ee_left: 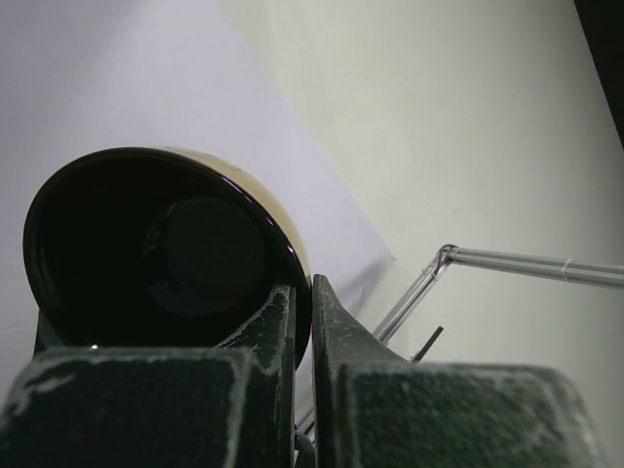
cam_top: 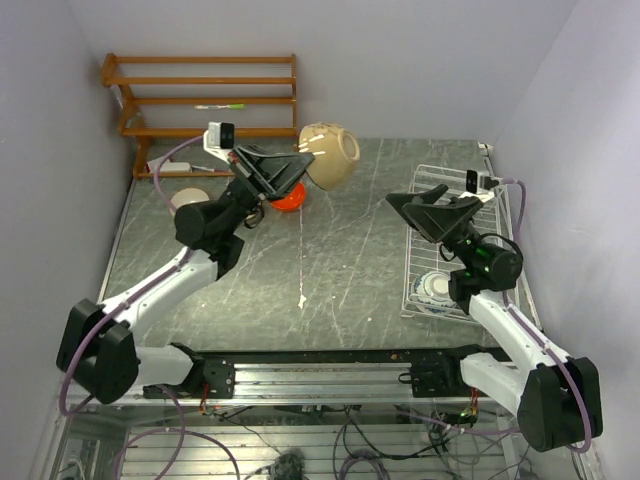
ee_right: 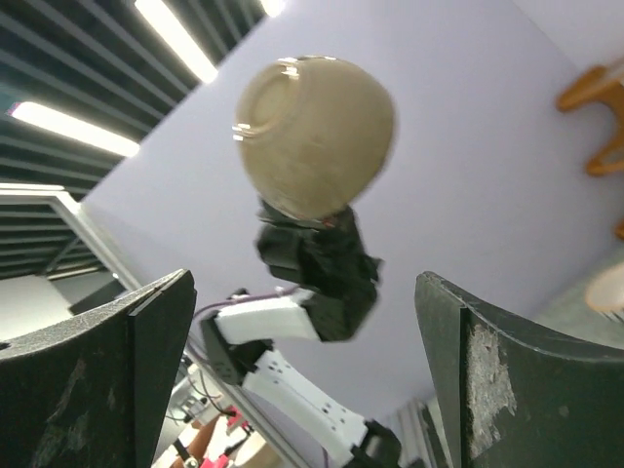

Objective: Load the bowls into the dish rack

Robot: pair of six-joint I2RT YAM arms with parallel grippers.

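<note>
At the near end of the white wire dish rack (cam_top: pixel 455 190) sits a small blue-and-white patterned bowl (cam_top: pixel 437 288), inside the basket. Above the rack's left edge hangs the right gripper (cam_top: pixel 415 195); its jaws stand wide apart with nothing between them. The rack lies on the right side of the dark grey stone-patterned table (cam_top: pixel 340 270).

Well left of the rack, level with its far half, a bright orange-red bowl (cam_top: pixel 290 198) rests on the table, partly hidden under the left arm. Farther left again lies a pale cream bowl (cam_top: pixel 187 200), also on the table.

Left of the rack's far end, the left gripper (cam_top: pixel 298 166) is raised off the table, jaws pinched narrow on the rim of a glossy tan bowl with a dark inside (cam_top: pixel 330 155). The bowl is tipped on its side in the air, apart from the rack.

Beyond all this, far left of the rack, a brown wooden shelf unit (cam_top: pixel 200 95) stands against the back wall.
</note>
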